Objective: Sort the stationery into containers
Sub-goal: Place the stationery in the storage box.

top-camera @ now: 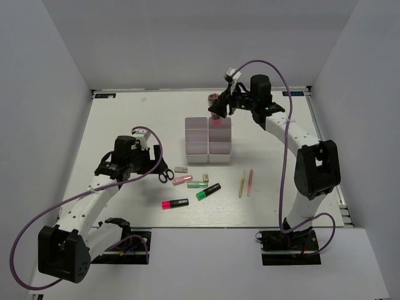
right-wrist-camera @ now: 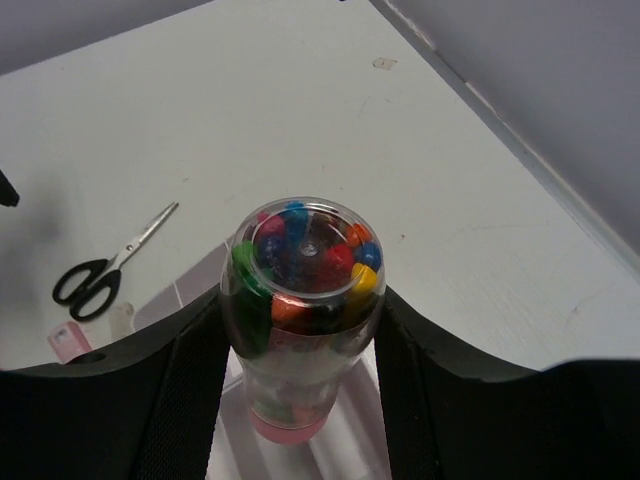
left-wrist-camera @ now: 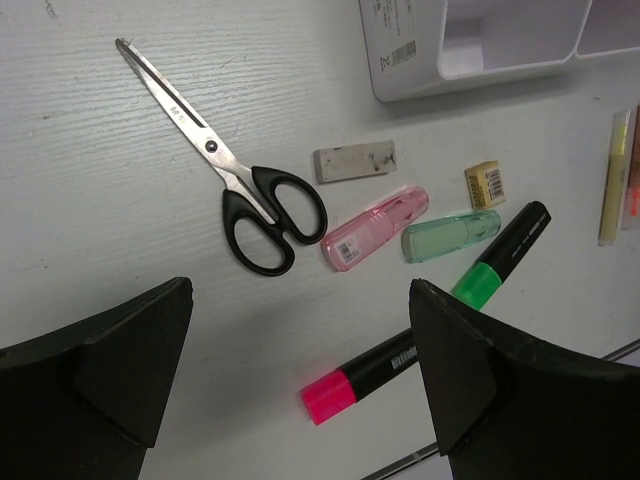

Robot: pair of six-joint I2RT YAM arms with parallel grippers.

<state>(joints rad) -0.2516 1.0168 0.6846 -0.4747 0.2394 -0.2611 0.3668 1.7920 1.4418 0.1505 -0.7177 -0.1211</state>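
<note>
Tube (right-wrist-camera: 305, 262) of coloured pieces, clear with a pink base, stands upright clamped in the right end effector (right-wrist-camera: 305, 380) over the white bins (top-camera: 197, 150), while the left end effector (left-wrist-camera: 300, 300) hangs wide open above scissors (left-wrist-camera: 262, 210) and highlighters (left-wrist-camera: 360, 378) on the bench (left-wrist-camera: 100, 230).

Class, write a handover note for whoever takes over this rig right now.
Left gripper: open, holding nothing, above the black-handled scissors.
Right gripper: shut on the fat clear pink-based tube, upright over the far end of the white translucent bin block.
On the table: scissors, pink highlighter, green highlighter, two pastel markers, two erasers, two thin sticks.
Done: nothing visibly binned. Left: everything.
</note>
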